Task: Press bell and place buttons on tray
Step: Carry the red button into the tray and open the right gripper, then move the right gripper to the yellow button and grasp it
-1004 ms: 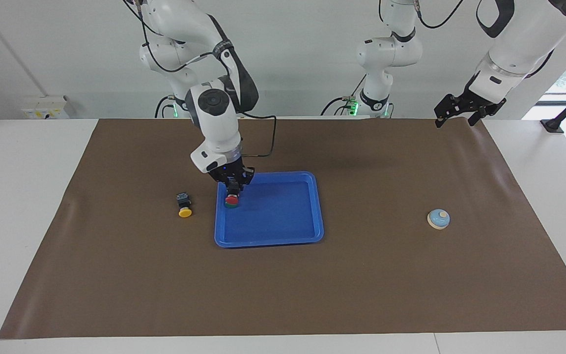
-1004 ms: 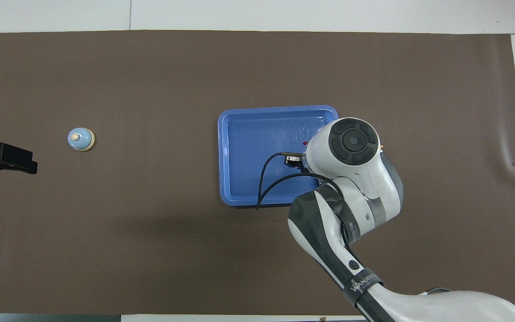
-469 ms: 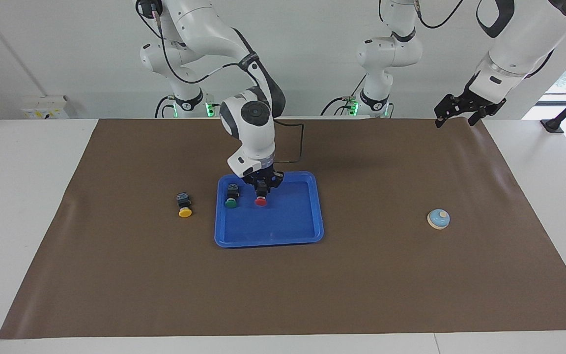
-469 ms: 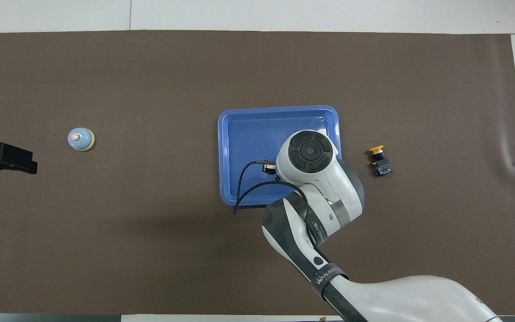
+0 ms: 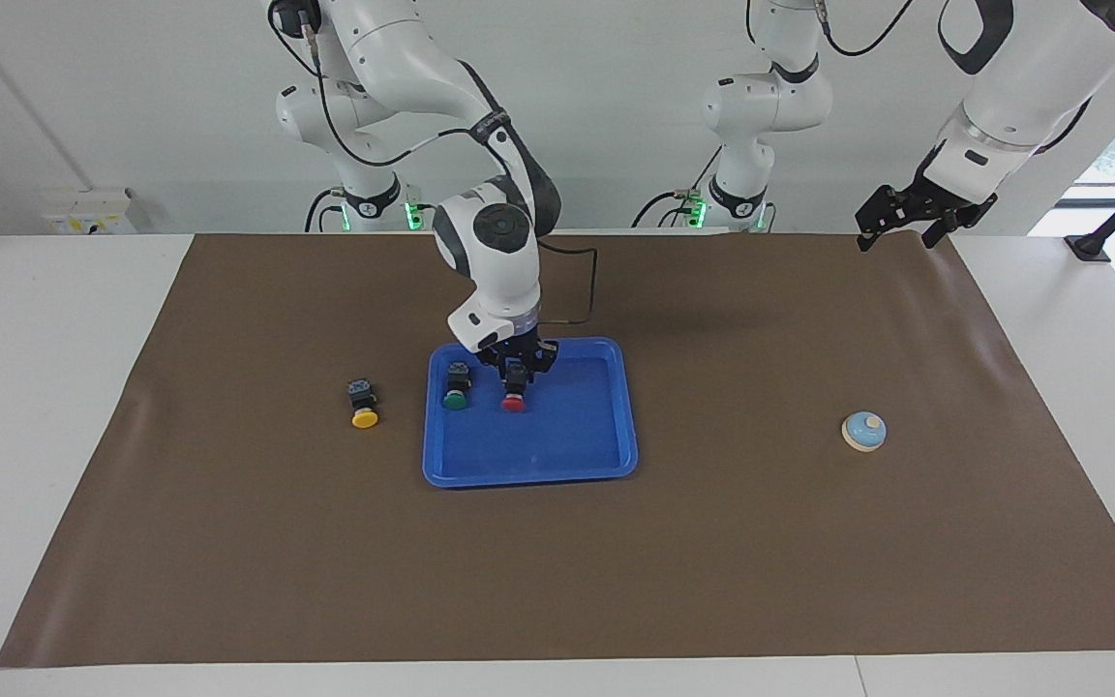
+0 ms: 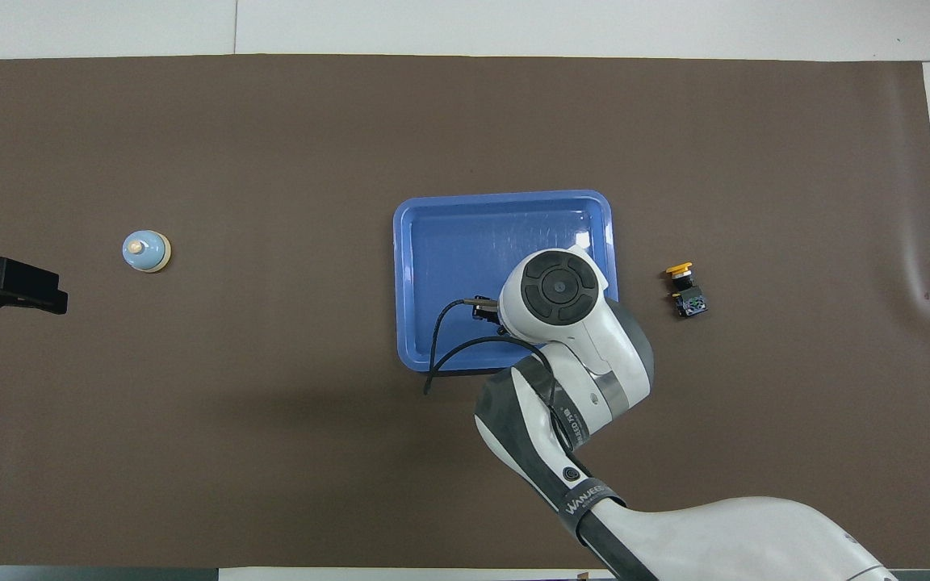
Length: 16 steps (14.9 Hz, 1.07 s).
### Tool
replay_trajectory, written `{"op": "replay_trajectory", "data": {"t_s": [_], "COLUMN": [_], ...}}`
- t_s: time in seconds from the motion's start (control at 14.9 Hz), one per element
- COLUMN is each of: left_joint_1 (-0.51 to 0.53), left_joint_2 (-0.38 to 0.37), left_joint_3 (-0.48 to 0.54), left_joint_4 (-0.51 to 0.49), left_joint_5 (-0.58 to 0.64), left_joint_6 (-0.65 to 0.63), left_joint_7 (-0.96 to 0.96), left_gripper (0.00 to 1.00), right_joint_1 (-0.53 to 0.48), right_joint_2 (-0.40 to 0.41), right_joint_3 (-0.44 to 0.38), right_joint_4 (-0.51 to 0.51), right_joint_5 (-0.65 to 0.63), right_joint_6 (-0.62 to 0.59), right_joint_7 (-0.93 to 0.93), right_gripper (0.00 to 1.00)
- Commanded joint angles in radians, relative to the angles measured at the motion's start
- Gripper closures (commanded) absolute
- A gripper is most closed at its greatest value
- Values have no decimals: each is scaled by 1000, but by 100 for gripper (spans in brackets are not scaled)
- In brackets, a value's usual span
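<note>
The blue tray [image 5: 528, 474] [image 6: 505, 196] lies mid-mat. On its floor, at the edge nearer the robots, rest the green button [image 5: 456, 388] and, beside it, the red button [image 5: 513, 402]. My right gripper [image 5: 516, 374] stands low, right over the red button's black body; the overhead view hides it and both buttons under the arm. The yellow button [image 5: 363, 408] [image 6: 684, 288] lies on the mat beside the tray, toward the right arm's end. The bell [image 5: 864, 431] [image 6: 146, 251] sits toward the left arm's end. My left gripper [image 5: 902, 228] [image 6: 57, 297] waits open, raised over the mat's side edge.
A brown mat [image 5: 712, 581] covers most of the white table [image 5: 35, 387]. A black cable [image 6: 449, 347] loops from the right wrist over the tray's rim nearer the robots.
The right gripper carried the red button from above the green one toward the tray's middle, then sank slightly. The red button now rests on the tray floor. The left arm stayed still.
</note>
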<state>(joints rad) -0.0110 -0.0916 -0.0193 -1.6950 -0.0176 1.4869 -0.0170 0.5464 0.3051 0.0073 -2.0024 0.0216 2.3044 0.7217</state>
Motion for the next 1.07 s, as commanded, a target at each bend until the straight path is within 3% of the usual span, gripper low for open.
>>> {"op": "replay_trajectory", "data": {"t_s": [0.0,0.2,0.4,1.0], "left_joint_1": [3,3,3,3], "left_joint_2": [0,0,0,0], "left_joint_3": [-2,-2,-2,-2], "left_joint_4": [3,3,3,3], "left_joint_5": [16,16,16,16], "left_joint_6": [-8,-8,-8,-8], "left_joint_7": [5,5,5,5], "left_gripper": [0,0,0,0], "right_joint_1": [0,-31,-139,-413], "right_joint_2": [-12,-20,-59,-122], "right_joint_3": [-1,-6,-9,-10], "right_joint_4": [-13,39,112,64], "right_joint_5": [11,9,8,-5], "right_joint_6": [11,-73,-203,-241], "right_joint_7": [16,-4,-187,-810], "right_gripper": [0,0,0,0]}}
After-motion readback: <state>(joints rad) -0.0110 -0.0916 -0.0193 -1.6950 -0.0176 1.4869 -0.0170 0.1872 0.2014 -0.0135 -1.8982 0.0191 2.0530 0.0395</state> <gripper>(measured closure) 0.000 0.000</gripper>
